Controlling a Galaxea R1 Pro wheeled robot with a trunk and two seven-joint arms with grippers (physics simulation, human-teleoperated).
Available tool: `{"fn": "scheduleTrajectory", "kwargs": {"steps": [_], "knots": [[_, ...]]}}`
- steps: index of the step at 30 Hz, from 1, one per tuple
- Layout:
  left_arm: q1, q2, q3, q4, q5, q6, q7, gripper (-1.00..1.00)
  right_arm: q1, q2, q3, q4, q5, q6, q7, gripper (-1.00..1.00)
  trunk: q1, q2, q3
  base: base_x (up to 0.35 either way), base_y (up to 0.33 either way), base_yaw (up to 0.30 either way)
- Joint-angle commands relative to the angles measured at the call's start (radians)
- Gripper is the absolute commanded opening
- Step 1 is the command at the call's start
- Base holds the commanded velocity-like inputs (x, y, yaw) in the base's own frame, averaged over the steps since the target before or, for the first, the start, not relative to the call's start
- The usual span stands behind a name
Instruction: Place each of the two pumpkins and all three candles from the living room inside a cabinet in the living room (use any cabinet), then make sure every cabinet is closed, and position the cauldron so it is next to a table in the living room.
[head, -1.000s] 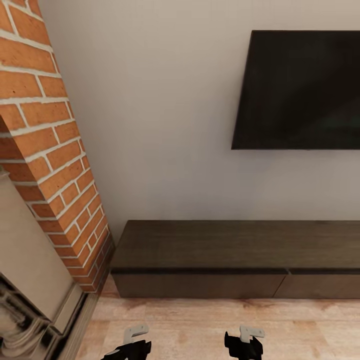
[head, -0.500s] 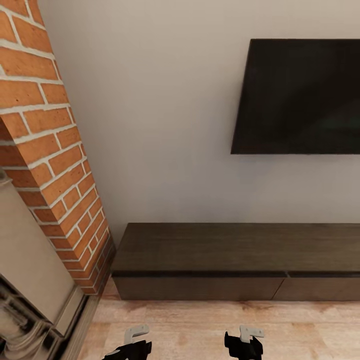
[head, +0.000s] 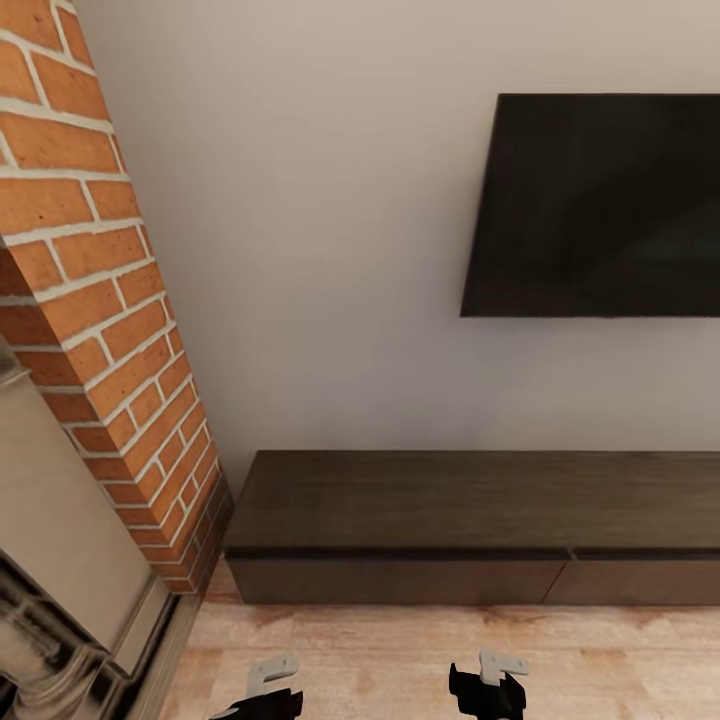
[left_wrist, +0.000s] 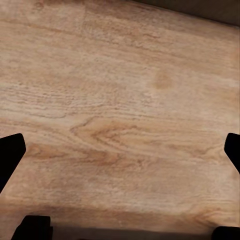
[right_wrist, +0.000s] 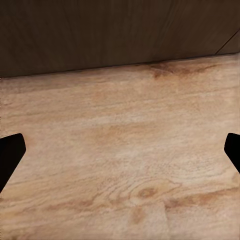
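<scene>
Facing the cabinet (head: 470, 520), you have its long dark-brown top and two flat drawer fronts straight ahead, both fronts flush and shut, with the seam between them toward the right end. A black television (head: 600, 205) hangs on the pale wall above the cabinet, and a red brick chimney (head: 100, 330) with a beige fireplace (head: 60, 560) stands just off the cabinet's left end. Pale wood floor (head: 400, 650) runs along the foot of the cabinet.

Your left gripper (head: 262, 690) and right gripper (head: 490, 685) hang low over that floor, short of the cabinet front. In each wrist view the dark fingertips sit far apart at the frame edges with bare floor between them, so both are spread wide and carry nothing. The right wrist view also catches the base of the cabinet (right_wrist: 115, 35) and the seam between drawers.

No pumpkin, candle or cauldron is in sight from here, so the cabinet is the thing to deal with. Expect the drawer fronts to be stiff, smooth and hard to catch: they have no handles. Your likeliest purchase looks to be the dark recess under the top, along the upper edge of a front; hook a finger there and pull straight out, evenly, since a wide front may bind if drawn from one corner.
</scene>
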Motion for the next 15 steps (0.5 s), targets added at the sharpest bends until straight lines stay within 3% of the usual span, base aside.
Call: {"fn": "scheduleTrajectory", "kwargs": {"steps": [1, 15], "knots": [[0.0, 0.0, 0.008, 0.001, -0.01, -0.003, 0.001, 1.0, -0.001, 0.001, 0.008, 0.002, -0.006, -0.003, -0.002, 1.0, -0.004, 0.007, 0.002, 0.0, 0.0, 0.0], [0.011, -0.002, 0.008, 0.001, -0.01, -0.003, 0.001, 1.0, -0.001, 0.001, 0.008, 0.002, -0.006, -0.002, -0.002, 1.0, -0.058, 0.105, 0.046, 0.0, 0.0, 0.0]]}}
